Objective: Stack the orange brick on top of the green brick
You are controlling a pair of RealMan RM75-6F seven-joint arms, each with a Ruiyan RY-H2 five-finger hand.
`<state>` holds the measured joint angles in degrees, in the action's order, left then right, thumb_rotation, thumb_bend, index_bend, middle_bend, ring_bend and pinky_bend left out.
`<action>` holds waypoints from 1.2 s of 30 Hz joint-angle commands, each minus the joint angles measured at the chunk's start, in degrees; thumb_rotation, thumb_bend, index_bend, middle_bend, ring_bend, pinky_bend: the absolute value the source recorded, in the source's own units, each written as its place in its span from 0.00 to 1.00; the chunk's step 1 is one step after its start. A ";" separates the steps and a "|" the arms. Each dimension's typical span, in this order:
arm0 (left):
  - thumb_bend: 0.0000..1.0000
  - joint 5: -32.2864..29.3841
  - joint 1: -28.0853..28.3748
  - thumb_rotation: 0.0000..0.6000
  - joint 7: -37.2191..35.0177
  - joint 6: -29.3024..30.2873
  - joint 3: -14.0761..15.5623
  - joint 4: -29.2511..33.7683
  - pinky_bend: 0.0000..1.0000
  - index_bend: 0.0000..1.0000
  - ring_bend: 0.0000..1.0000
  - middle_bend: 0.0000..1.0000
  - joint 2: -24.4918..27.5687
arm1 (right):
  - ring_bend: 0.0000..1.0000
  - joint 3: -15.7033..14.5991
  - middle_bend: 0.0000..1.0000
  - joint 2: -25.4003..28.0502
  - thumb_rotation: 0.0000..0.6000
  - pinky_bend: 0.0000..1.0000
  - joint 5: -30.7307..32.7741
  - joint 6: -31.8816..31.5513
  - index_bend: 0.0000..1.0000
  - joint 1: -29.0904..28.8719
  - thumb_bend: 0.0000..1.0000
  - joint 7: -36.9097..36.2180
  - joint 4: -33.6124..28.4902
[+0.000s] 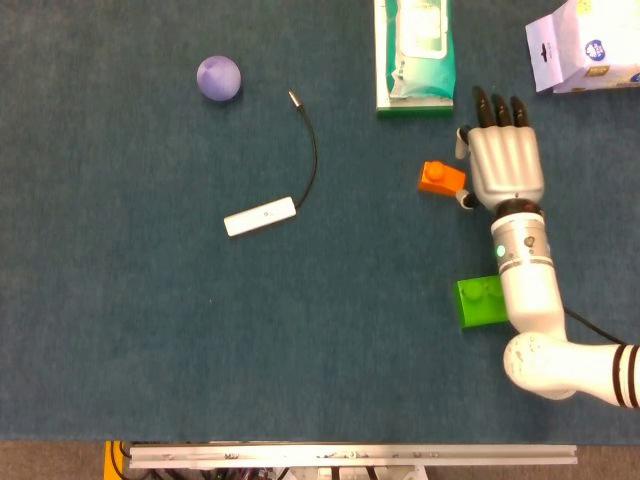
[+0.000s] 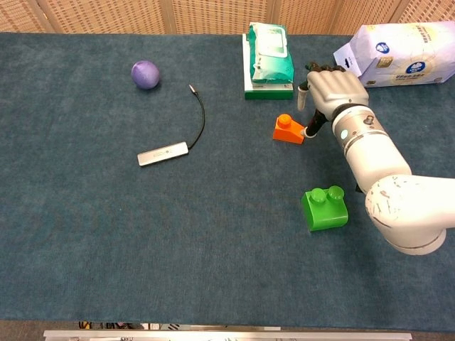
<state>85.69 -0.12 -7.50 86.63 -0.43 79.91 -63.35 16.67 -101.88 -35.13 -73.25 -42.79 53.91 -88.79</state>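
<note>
The small orange brick (image 1: 440,178) (image 2: 288,129) lies on the blue cloth, right of centre. My right hand (image 1: 504,162) (image 2: 331,88) hovers just to its right, palm down, fingers stretched toward the far edge; its thumb reaches down to the brick's right side, and contact is unclear. Nothing is gripped. The green brick (image 1: 481,301) (image 2: 325,207) sits nearer to me, beside my right forearm, partly covered by it in the head view. My left hand shows in neither view.
A pack of wipes (image 1: 414,52) (image 2: 269,60) lies just beyond the hand, a white bag (image 1: 582,47) (image 2: 402,53) at the far right. A purple ball (image 1: 218,77) (image 2: 145,74) and a white adapter with black cable (image 1: 263,214) (image 2: 165,152) lie to the left.
</note>
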 commanded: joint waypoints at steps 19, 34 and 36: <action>0.00 -0.41 -0.34 1.00 -0.92 0.08 -0.12 -0.46 0.54 0.70 0.44 0.47 0.10 | 0.00 0.13 0.04 -1.84 1.00 0.00 2.97 1.83 0.48 -2.35 0.10 0.25 3.38; 0.00 0.23 -0.47 1.00 -2.58 -0.04 0.33 -0.75 0.54 0.83 0.46 0.59 0.90 | 0.00 0.54 0.04 -2.95 1.00 0.00 5.11 3.20 0.48 -3.70 0.10 0.18 5.93; 0.00 0.16 -0.50 1.00 -2.62 0.02 0.28 -0.74 0.54 0.82 0.46 0.59 0.90 | 0.00 0.51 0.04 -3.05 1.00 0.00 5.38 3.39 0.48 -3.84 0.10 0.22 6.21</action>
<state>85.85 -0.62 -10.12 86.64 -0.16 79.18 -62.44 17.19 -104.89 -29.81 -69.91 -46.59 54.12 -82.63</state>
